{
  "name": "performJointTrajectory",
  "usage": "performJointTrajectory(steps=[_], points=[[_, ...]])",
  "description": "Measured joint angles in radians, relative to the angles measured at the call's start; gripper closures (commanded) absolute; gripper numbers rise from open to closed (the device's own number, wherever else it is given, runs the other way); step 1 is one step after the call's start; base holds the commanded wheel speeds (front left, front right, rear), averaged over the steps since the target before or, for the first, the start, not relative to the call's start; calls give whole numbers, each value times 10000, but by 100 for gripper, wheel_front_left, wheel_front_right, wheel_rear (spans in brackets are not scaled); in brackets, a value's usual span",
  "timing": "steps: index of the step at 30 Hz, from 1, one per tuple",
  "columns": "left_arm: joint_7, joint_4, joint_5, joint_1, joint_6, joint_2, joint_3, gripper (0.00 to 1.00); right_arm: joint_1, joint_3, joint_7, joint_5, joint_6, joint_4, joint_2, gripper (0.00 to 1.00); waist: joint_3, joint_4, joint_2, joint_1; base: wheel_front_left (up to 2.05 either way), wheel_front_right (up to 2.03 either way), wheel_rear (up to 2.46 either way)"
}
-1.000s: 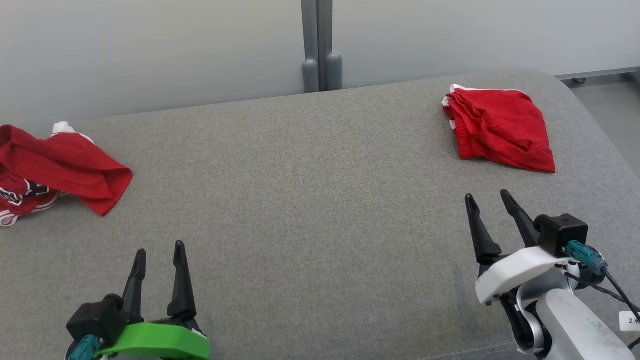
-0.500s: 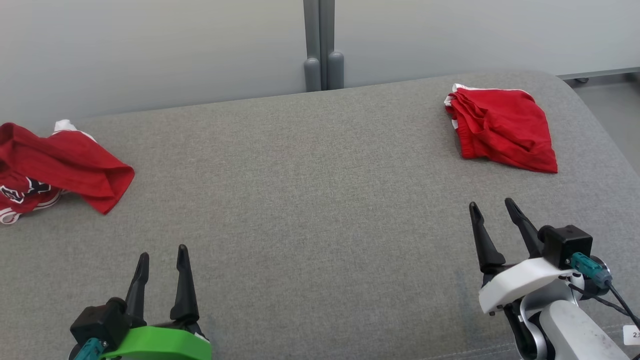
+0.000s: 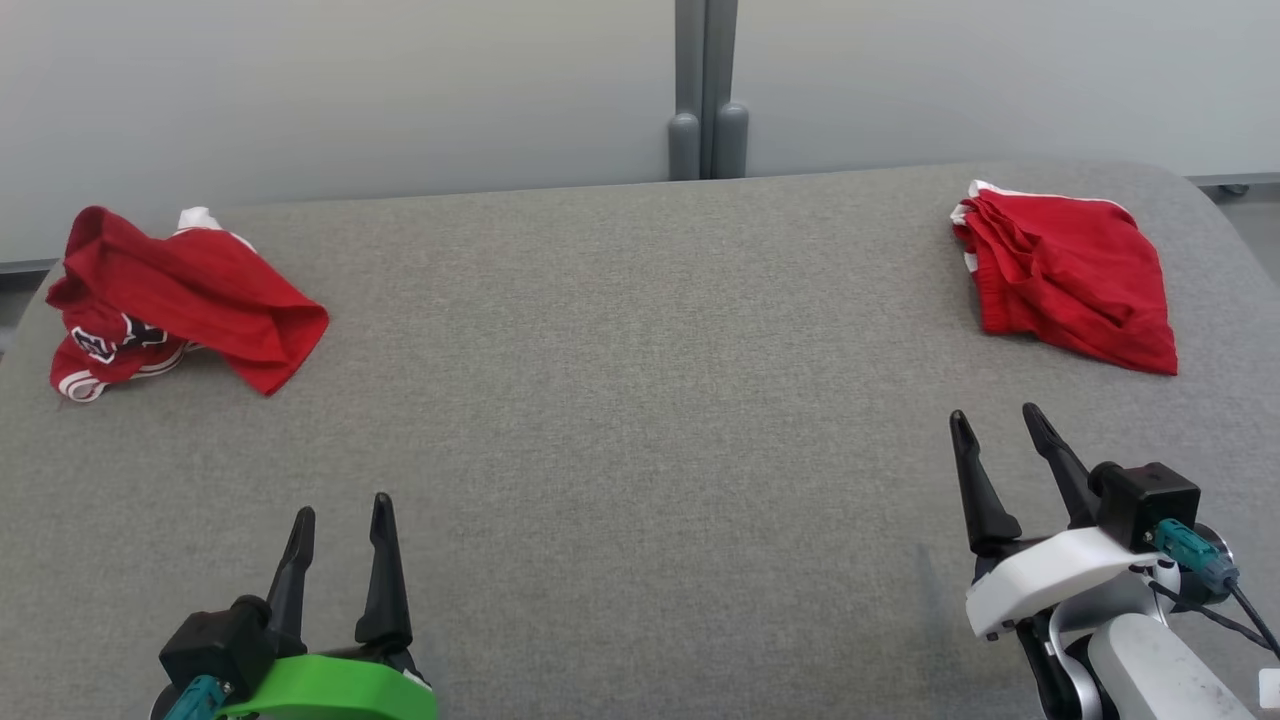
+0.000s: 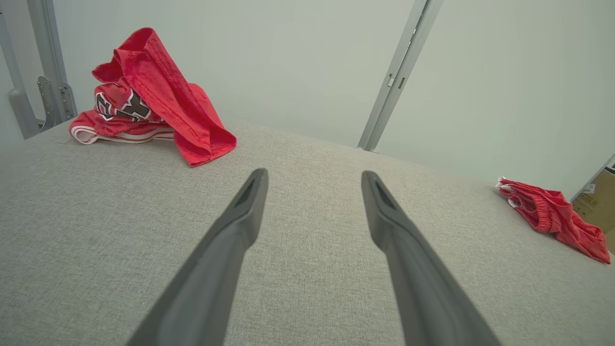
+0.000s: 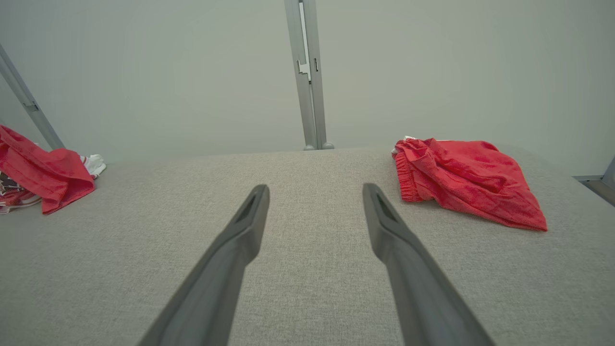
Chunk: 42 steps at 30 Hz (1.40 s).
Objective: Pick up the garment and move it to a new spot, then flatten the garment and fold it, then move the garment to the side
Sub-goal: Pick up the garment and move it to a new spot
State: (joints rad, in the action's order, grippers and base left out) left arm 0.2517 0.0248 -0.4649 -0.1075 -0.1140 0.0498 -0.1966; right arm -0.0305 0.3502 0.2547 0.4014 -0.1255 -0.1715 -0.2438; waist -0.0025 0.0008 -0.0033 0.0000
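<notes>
Left pincer (image 3: 343, 505) stands wide, its two fingers apart with nothing between them, low over the near left of the table (image 3: 640, 400). My right pincer (image 3: 995, 412) is just as wide and bare, over the near right, a little farther in than the left one. Neither touches any cloth.

I have a broad grey woven table under me, flat and even, with rounded far corners. Behind it runs a plain pale wall (image 3: 350, 90), and a grey post (image 3: 705, 90) rises at the middle of the far edge. A strip of floor (image 3: 1255, 205) shows past the far right corner.

My left garment (image 3: 180, 295), red with white trim and dark lettering, lies crumpled in a heap at the far left corner, close to the left edge. My right garment (image 3: 1070, 275), red and lying flatter, sits at the far right corner, just short of the far edge and near the right one.

Between the two garments the whole middle of the table lies open, from the near side to the far edge. Each garment is well apart from the pincer on its side.
</notes>
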Motion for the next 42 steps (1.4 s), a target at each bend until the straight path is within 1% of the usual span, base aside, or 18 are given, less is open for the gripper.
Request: performJointTrajectory(steps=[2, 8, 10, 15, 21, 26, 30, 34, 42], points=[[0, 2, 25, 4, 0, 0, 0, 0, 14, 12, 0, 0, 0, 15, 4, 0, -4, 98, 0, 0, 0, 0, 0], [0, -33, 29, 8, -2, -2, 267, 0, 13, 301, 0, -73, 21, 79, 29, 0, -33, 763, 0, 0, 0, 0, 0], [0, -94, 63, 5, -4, -2, 412, 0, 11, 489, 0, -161, 109, 81, 104, 0, -52, 1134, 0, 0, 0, 0, 0], [0, -196, 125, -5, -6, -6, 619, 0, 2, 665, 0, -238, 198, 79, 205, 0, -85, 1778, 0, 0, 0, 0, 0], [0, -244, 226, -13, -6, -6, 591, 0, 2, 640, 0, -236, 194, 77, 211, 0, -121, 2566, 0, 0, 0, 0, 0], [0, -146, 299, -14, -6, -13, 272, 0, 16, 360, 0, -234, 178, 90, 205, 0, -128, 3233, 0, 0, 0, 0, 0], [0, -192, 299, -23, -6, -13, 541, 0, 8, 545, -2, -244, 178, 102, 270, 0, -104, 3694, 0, 0, 0, 0, 0], [0, -288, 299, -45, -8, -12, 662, 0, -2, 575, -4, -278, 178, 102, 284, 0, -34, 3868, 0, 0, 0, 0, 0], [0, -322, 401, -48, -8, -15, 821, 0, -13, 548, -65, -364, 169, 182, 268, 0, 123, 3598, 0, 0, 0, 0, 0]])
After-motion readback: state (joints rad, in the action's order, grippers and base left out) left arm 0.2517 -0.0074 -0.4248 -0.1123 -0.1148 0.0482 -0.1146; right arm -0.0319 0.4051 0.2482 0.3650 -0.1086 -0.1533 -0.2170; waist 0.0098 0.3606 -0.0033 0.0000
